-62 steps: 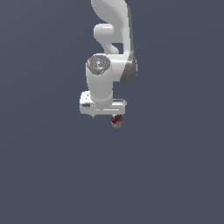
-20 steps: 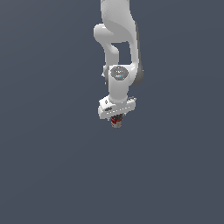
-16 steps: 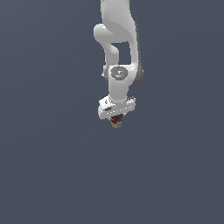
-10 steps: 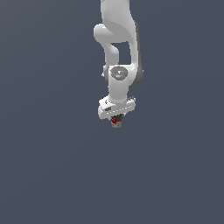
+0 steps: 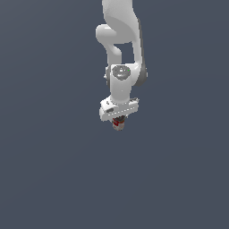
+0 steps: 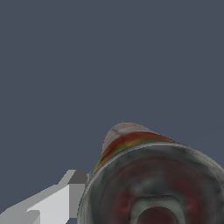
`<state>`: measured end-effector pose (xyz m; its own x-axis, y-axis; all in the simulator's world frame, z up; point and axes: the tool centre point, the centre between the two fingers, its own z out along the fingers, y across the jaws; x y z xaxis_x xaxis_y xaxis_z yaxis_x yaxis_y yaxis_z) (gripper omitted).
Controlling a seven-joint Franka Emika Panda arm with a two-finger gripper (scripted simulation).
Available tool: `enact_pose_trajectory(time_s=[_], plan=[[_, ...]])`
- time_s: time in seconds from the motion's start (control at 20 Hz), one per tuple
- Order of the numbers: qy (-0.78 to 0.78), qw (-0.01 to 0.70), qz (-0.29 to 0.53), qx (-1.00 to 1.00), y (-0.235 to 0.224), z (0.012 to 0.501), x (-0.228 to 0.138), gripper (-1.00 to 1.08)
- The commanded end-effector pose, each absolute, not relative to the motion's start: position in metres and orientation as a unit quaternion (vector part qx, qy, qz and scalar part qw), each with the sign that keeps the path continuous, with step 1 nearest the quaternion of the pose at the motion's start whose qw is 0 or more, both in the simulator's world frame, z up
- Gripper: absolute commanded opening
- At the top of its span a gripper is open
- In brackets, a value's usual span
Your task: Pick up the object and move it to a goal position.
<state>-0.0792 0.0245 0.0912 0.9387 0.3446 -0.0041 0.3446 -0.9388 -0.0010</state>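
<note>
Arm (image 5: 120,27): glossy white, rounded link housings with dark grey seams at the joints. Wrist joint carries a round grey cap (image 5: 119,72). Hand block (image 5: 118,109): white, flat, rectangular. One finger (image 6: 52,201) appears white with a grey tip.

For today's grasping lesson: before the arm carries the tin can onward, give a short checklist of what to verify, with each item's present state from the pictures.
1. Tin can sits between the fingers of the gripper: ok, it hangs directly beneath the white hand.
2. Finger touching the can's side: ok in the wrist view; the other finger is out of frame.
3. Can free of any support: cannot tell, the grey background shows no surface line.
4. Goal position marked: cannot tell, no marker shows.
5. Path obstacles: none visible in either view, ok.
</note>
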Motion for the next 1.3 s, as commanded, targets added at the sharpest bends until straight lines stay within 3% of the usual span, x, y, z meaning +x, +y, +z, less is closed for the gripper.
enact_pose_trajectory(time_s=[0.0,1.25], plan=[[-0.175,0.0,0.0,-0.985,0.023,0.103,-0.074,-1.0],[-0.175,0.001,0.0,-0.984,-0.016,0.316,0.002,-1.0]])
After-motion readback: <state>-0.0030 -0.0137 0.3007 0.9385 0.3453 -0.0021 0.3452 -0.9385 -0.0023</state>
